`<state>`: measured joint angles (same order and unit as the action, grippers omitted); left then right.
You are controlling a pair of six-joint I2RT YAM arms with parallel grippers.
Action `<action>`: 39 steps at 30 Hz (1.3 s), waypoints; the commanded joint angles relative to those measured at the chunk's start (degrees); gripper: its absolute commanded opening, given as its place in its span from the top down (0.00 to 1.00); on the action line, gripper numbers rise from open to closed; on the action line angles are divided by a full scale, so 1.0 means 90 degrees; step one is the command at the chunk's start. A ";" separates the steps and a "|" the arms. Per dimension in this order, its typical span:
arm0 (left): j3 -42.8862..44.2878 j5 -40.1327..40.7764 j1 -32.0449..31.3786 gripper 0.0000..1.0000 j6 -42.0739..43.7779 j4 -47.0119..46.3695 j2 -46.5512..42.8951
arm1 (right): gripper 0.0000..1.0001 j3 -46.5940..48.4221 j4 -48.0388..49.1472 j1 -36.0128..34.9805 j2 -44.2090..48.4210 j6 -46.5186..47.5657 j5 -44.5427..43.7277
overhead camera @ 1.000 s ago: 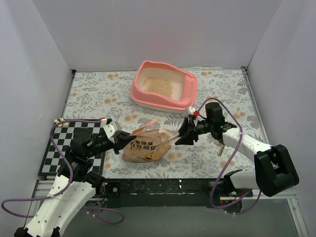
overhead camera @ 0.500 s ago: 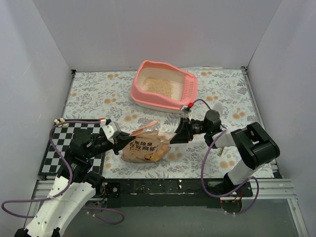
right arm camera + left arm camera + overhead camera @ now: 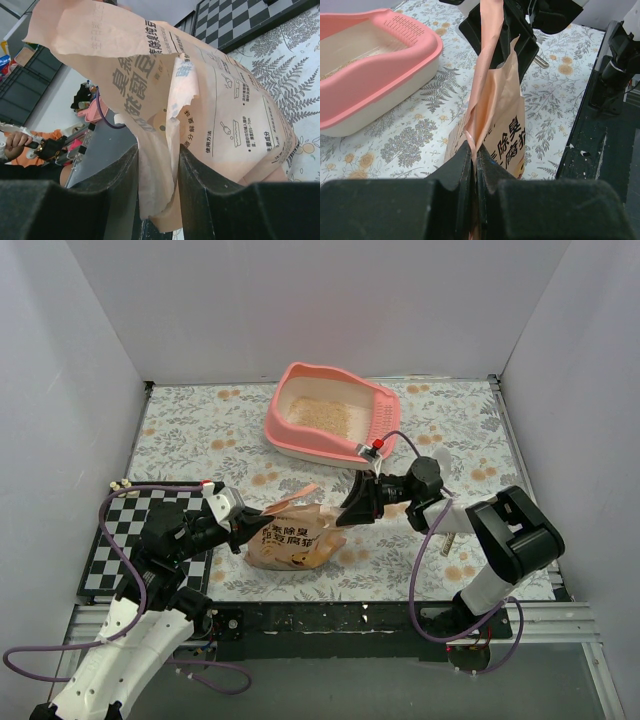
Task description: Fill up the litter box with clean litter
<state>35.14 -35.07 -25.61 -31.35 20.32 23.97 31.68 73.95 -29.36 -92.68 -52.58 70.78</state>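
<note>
Pink plastic litter box, large, rectangular, with a high rounded rim and a cream-white base. It stands at the far centre of the table, close behind the right gripper. Contents: clean litter, fine tan-beige granules in a shallow layer on the tray floor.

Orange-tan plastic bag with dark printed characters. It lies near centre between the two arms, its body on the cloth and its torn mouth raised to the right. Contents not visible.

Left gripper: pincer pressed together on the bag's left end, a thin edge of film pinched between the pads.

Right gripper: pincer part open around a crumpled fold at the bag's torn mouth. The fold fills the gap between the fingers.

Surface: floral-printed cloth, grey leaves and orange blooms on white, covering the table. A black-and-white chequered board sits at the near left, under the left arm.

Room: plain white walls on the left, far and right sides. Purple cables loop from each arm.

Obscured: the bag covers most of the right wrist view, and what lies beyond it there is blurred clutter. The litter box is cut off at the left edge of the left wrist view. A small pale object on the cloth beside the right arm is too small to identify.
</note>
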 commanded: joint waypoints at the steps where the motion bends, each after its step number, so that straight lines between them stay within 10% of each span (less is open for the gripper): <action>1: 0.0129 -0.0029 -0.0007 1.00 0.0066 -0.0646 -0.0036 | 0.58 0.0327 0.3795 -0.0116 -0.0141 -0.0154 0.0075; 11: 0.0149 0.0039 -0.0007 1.00 0.0056 -0.0665 -0.0036 | 0.99 0.0415 0.3785 -0.0253 -0.0229 -0.0106 0.0163; 16: 0.0256 0.0020 -0.0007 1.00 -0.0100 -0.0821 0.0032 | 0.99 0.0221 0.3542 -0.0214 0.0345 0.0381 0.0201; 19: 0.0383 -0.0019 -0.0007 1.00 -0.0168 -0.0929 0.0159 | 0.99 0.0093 0.1879 -0.0175 0.1116 0.1792 0.0144; 24: 0.0530 0.0107 -0.0007 1.00 -0.0393 -0.1056 0.0559 | 0.99 0.0823 -0.4781 -0.0321 0.2513 0.6333 -0.0910; 39: -0.0407 -0.1220 -0.0007 0.55 -0.0979 -0.2628 0.0775 | 0.99 0.0319 -0.6401 -0.0224 0.3871 0.6800 -0.3382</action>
<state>34.02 -39.92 -25.61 -37.12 1.72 30.33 36.36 17.08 -32.69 -63.79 7.01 48.29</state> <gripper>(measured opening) 0.407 0.020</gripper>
